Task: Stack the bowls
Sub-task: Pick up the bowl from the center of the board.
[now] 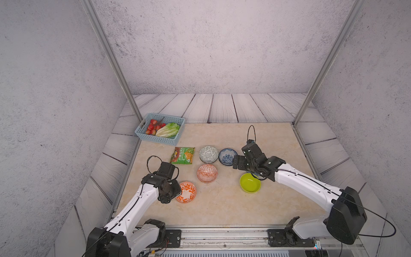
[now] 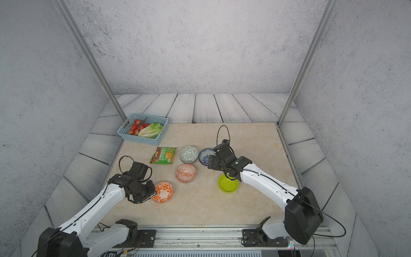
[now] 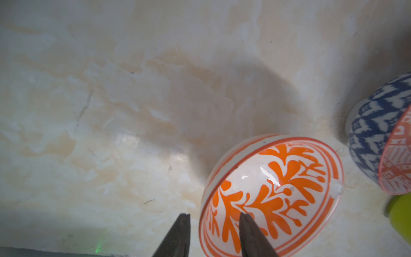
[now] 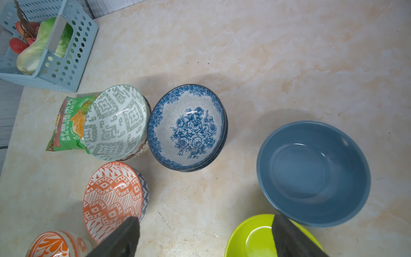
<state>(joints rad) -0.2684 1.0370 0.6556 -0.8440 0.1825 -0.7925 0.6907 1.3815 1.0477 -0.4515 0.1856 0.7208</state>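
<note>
1. Clearly, the L gripper [image 3: 213, 215] is set astride the rim of the orange leaf bowl [image 3: 273, 191]: one finger inside, one outside. The jaws are partly open, with a gap to the wall, and nothing is clamped.
2. The R gripper [image 4: 204, 219] is held wide open and empty above the table. One finger is seen over the lime bowl [image 4: 251, 240], w/ the plain blue bowl [image 4: 313, 173] just beside.
3. The orange diamond bowl [image 1: 207, 173] is nested in a blue-white patterned bowl [image 3: 367, 133], near the orange leaf bowl but apart.
4. The grey-green bowl [image 1: 208, 154] and blue floral bowl [image 1: 227, 155] are set side by side farther back. A speckled bowl [image 4: 142, 152] shows under the former, and a 2nd floral rim [image 4: 224, 138] under the latter.
5. A snack packet [image 1: 182, 155] lies just L of the grey-green bowl. A basket [image 1: 155, 139] w/ strawberries [image 1: 152, 128] & lettuce [image 1: 168, 130] is at the far L corner.
6. The orange leaf bowl is placed near the L edge. Open room is left along the front edge and over the far R part.
7. The table top [image 1: 222, 211] is beige, marble-look and glossy. It is bordered by a grey plank surround [image 1: 222, 106], grey textured walls [image 1: 222, 44] and metal posts [image 1: 114, 66].
</note>
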